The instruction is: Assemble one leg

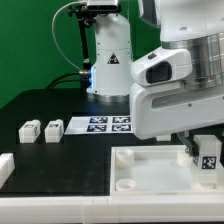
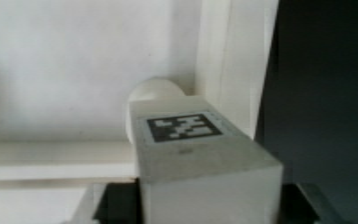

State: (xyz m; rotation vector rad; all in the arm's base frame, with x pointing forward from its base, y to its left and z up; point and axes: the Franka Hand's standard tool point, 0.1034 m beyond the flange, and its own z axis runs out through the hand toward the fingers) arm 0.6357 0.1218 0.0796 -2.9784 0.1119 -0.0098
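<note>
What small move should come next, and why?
Probably turn the leg to screw it into the tray-like part: the claw holds it upright at that part's corner on the exterior view's right, seemingly not yet seated.

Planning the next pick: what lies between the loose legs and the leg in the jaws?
In the exterior view, the marker board lies flat between the loose legs and the held leg; the arm hides the rest.

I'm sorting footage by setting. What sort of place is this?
Probably a robotics lab bench: a marker board on a black table, a green backdrop, and a tagged leg under a robot arm.
</note>
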